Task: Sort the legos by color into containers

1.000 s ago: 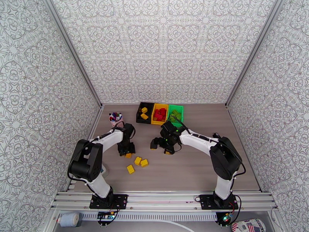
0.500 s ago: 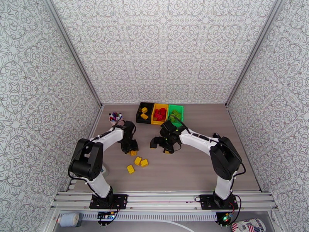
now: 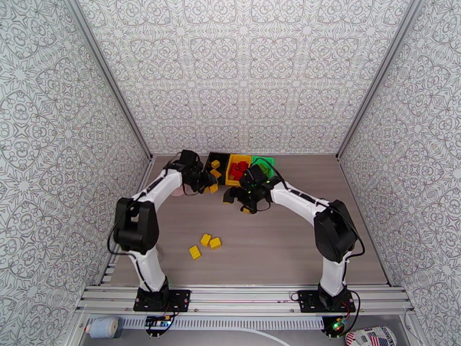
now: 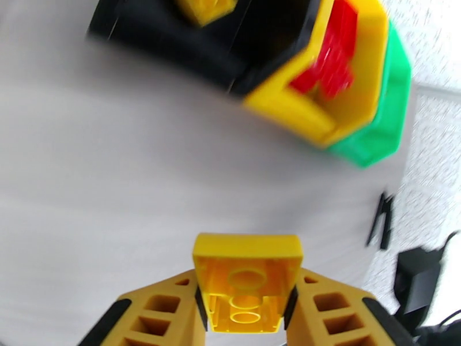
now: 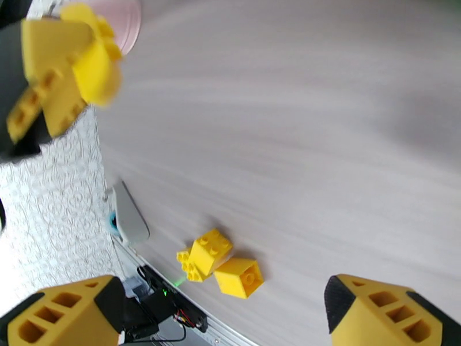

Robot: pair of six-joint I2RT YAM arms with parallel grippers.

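Observation:
My left gripper (image 3: 207,186) is shut on a yellow lego (image 3: 214,188) and holds it above the table, just in front of the black container (image 3: 210,172). The left wrist view has that lego (image 4: 248,284) clamped between the fingers, underside toward the camera. Beyond it are the black container (image 4: 173,36), the yellow container (image 4: 288,108) with red legos (image 4: 328,67), and the green container (image 4: 380,131). My right gripper (image 3: 238,203) hangs open near the yellow container (image 3: 230,181), holding nothing. Three yellow legos (image 3: 205,244) lie on the table nearer the arm bases, and the right wrist view catches them (image 5: 219,263).
A pink cup (image 5: 118,12) stands left of the bins, mostly behind the left arm. The black container holds yellow legos (image 3: 215,164), and the green container (image 3: 265,161) holds green ones. Patterned walls close in the table at the back and both sides.
My left gripper closed on a yellow lego beside the loose group, lifted it and carried it back toward the black container. The right gripper drifted slightly toward the bins, still open.

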